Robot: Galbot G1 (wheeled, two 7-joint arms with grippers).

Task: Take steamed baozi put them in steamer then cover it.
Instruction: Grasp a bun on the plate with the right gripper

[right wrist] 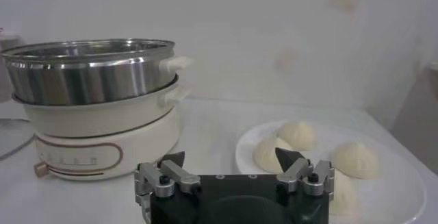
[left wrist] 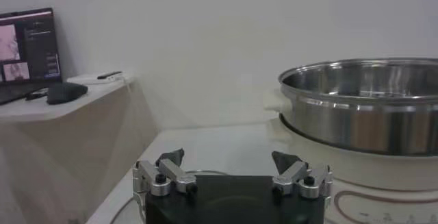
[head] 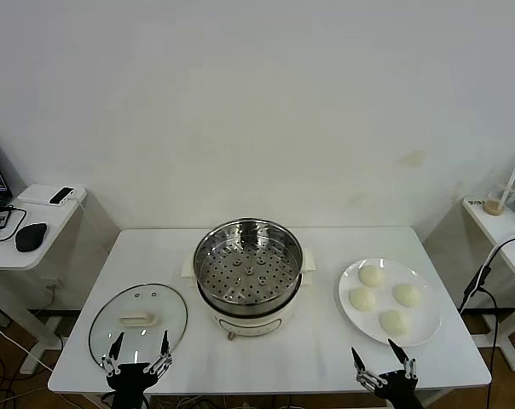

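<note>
The steamer (head: 248, 264) stands mid-table, a shiny steel pot with a perforated tray on a white base, uncovered and empty. It also shows in the left wrist view (left wrist: 363, 105) and the right wrist view (right wrist: 96, 75). Four steamed baozi (head: 372, 276) lie on a white plate (head: 419, 328) at the right; all four show in the right wrist view (right wrist: 299, 135). The cover (head: 138, 322), a glass lid with a cream handle, lies flat at the left. My left gripper (head: 139, 347) is open and empty at the table's front edge, over the cover's near rim. My right gripper (head: 378, 354) is open and empty near the plate's front.
A side table (head: 36, 223) at the far left holds a mouse, cables and a phone. Another side table (head: 505, 226) at the right holds a cup with a straw. Cables hang beside the table's right edge.
</note>
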